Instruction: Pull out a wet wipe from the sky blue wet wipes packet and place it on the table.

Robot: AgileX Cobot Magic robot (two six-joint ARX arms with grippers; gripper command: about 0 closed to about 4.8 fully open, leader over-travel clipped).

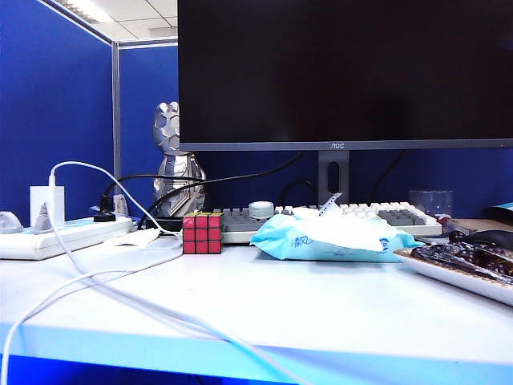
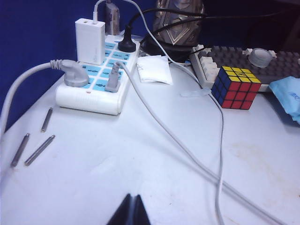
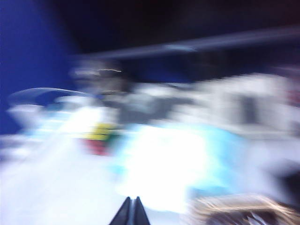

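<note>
Soft pillow-shaped sky blue wet wipes packet [image 1: 333, 237] lies on the wide flat white table [image 1: 264, 309], just right of the small red-faced plastic Rubik's cube [image 1: 202, 233] and in front of the grey keyboard [image 1: 365, 216]. White top flap is crumpled, a small tab sticks up; no wet wipe pulled out yet. Packet looks light, squashy, slick film, likely to slide or lift when tugged. Judged best hold: pinch the limp thin sheet at the flap opening, packet may need pinning. Left gripper [image 2: 132, 208] low over bare table, well left of the cube, fingertips together, empty. Right gripper [image 3: 131, 211] in a motion-blurred view, facing the packet, tips closed, nothing held. Thin white cables [image 1: 120, 293] trail left of the cube.
</note>
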